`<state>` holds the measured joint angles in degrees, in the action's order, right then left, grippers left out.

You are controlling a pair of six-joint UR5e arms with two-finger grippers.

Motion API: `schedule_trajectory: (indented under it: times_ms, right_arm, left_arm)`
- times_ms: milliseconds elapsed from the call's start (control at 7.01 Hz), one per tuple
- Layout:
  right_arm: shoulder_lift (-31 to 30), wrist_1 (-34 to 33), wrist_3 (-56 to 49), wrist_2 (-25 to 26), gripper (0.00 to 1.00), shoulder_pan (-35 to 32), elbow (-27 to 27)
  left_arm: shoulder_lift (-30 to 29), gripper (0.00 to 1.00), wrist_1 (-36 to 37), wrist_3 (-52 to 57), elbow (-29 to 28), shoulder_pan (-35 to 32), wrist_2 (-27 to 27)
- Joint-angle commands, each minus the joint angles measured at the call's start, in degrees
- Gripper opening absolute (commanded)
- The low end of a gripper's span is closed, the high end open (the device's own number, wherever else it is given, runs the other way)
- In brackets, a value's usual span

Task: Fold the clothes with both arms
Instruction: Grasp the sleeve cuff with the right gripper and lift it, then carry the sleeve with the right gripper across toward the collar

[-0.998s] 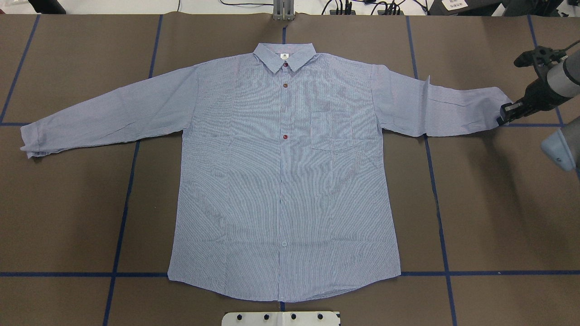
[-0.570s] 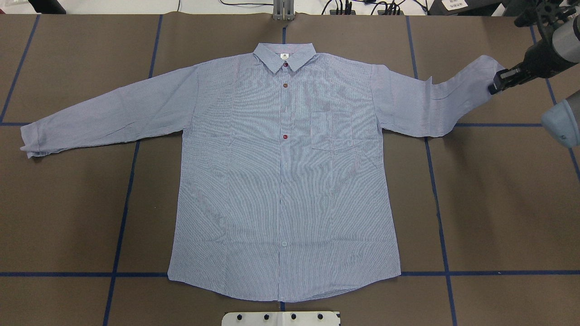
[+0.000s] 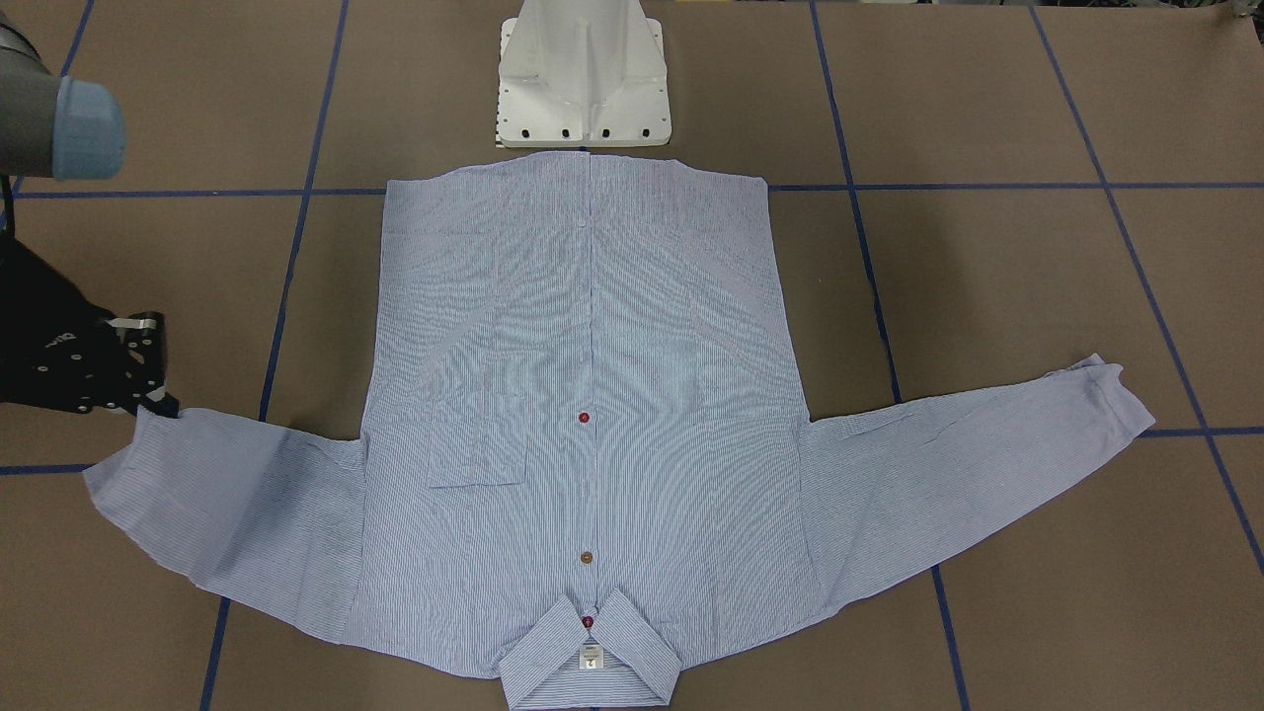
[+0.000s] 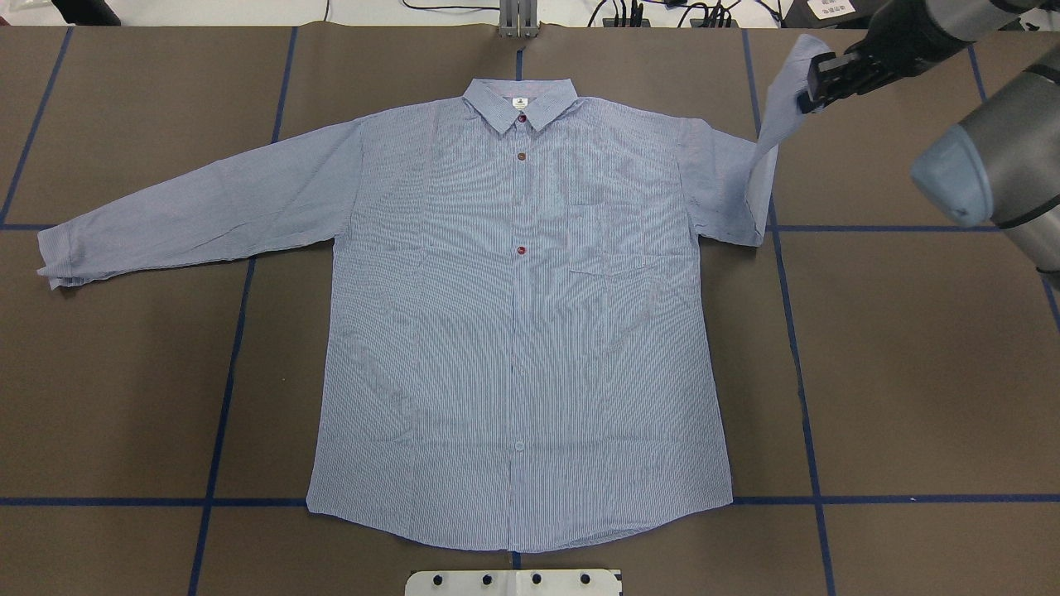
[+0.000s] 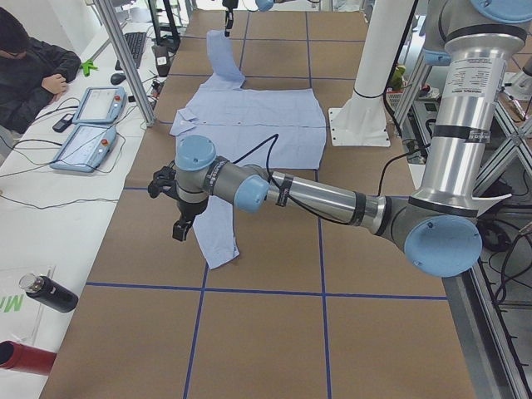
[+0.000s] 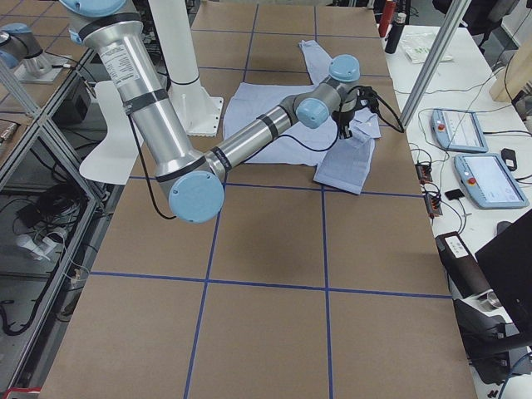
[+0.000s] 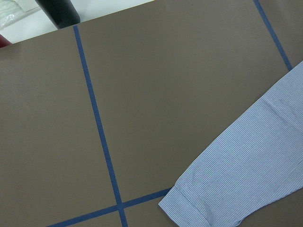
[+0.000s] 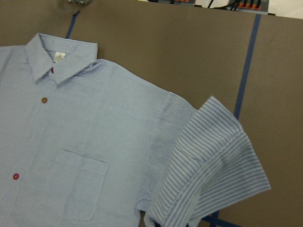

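Shirt [image 4: 513,331], just the one, lies flat, buttons up, on the desk [image 4: 911,372], and two tools are in play. The right tool [image 4: 816,81] is clamped on a sleeve cuff [image 4: 787,91], now lifted and swung in towards the shoulder, where a second ago it lay out flat. Only the left side view catches the left tool [image 5: 179,226], near the other cuff [image 4: 58,252], and it is empty, though whether it is open or closed is impossible to tell.

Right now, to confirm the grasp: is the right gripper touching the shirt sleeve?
Touching. Overhead view shows the right gripper pinching the raised sleeve end.
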<state>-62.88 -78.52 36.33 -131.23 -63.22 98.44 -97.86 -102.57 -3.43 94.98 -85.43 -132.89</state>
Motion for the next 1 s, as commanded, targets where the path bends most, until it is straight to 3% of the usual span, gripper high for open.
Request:
schedule_trajectory:
  times_ms: [0, 856]
  right_arm:
    - [7.04, 0.12, 3.4, 3.51, 0.0, 5.81, -3.66]
    - [22.6, 0.21, 3.75, 9.13, 0.0, 9.42, -15.09]
  left_arm:
    - [0.03, 0.99, 0.0, 0.0, -0.05, 0.0, 0.0]
    - [0.12, 0.99, -0.09, 0.0, -0.76, 0.0, 0.0]
